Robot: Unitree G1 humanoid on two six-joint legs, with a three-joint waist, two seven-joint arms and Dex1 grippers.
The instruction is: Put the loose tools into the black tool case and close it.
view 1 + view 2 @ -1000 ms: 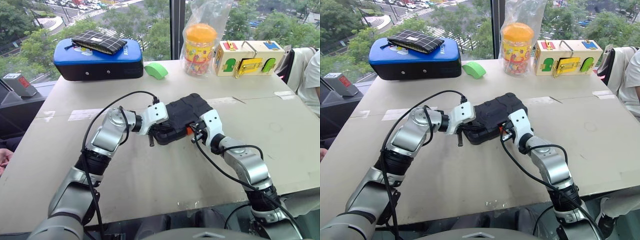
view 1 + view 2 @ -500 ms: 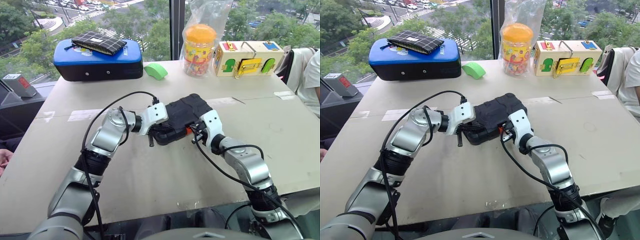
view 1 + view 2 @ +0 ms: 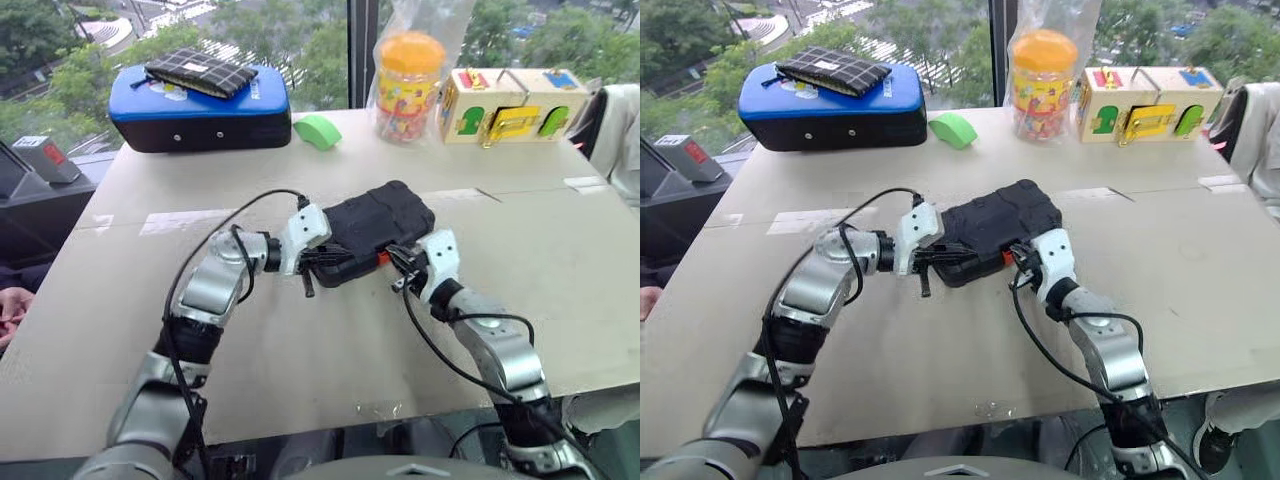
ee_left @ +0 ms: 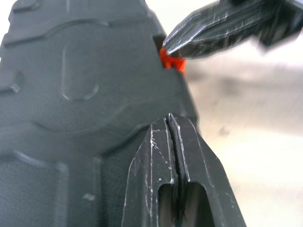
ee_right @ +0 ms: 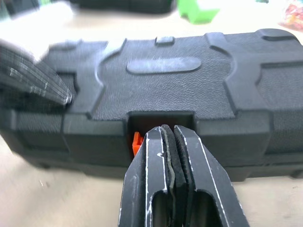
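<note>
The black plastic clamshell tool case (image 3: 375, 230), lid down, lies at the table's middle. It is best steadied at its left end by the left gripper (image 3: 309, 283), clenched and empty, while the small orange latch (image 5: 137, 142) on the near edge is pressed home. The right gripper (image 5: 170, 142), fingers pressed together on nothing, is held just right of that latch

beige table (image 3: 300, 330) carries black tool case (image 3: 375, 225), blue case (image 3: 200, 120).
</note>
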